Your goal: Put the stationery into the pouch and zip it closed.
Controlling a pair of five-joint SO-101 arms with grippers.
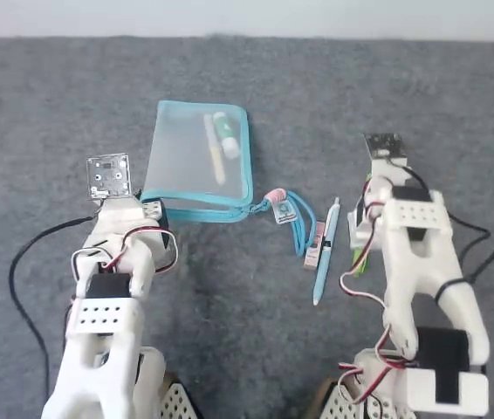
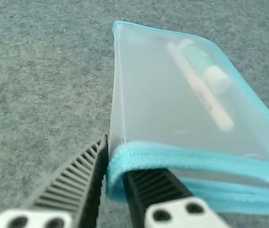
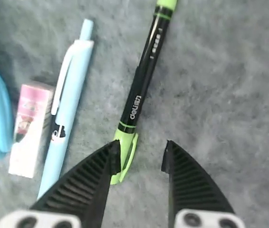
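The translucent pouch point(image 1: 196, 164) with teal edging lies flat at the middle left; a pale stick point(image 2: 201, 90) and a white-capped tube point(image 2: 209, 71) are inside. My left gripper point(image 2: 115, 176) is shut on the corner of the pouch's point(image 2: 172, 118) teal zipper edge, seen from above at the pouch's near left corner point(image 1: 153, 209). My right gripper point(image 3: 141, 156) is open just above the mat, one finger beside the clip end of a green-and-black pen point(image 3: 141, 80). A light blue pen point(image 1: 325, 249) and a pink eraser point(image 1: 315, 246) lie to its left.
A teal wrist strap point(image 1: 295, 225) with a small pink charm point(image 1: 275, 199) trails from the pouch's zipper end toward the eraser. Grey mat point(image 1: 247, 78) covers the table. The right arm point(image 1: 408, 218) stands over the green pen. Cables run beside both arm bases.
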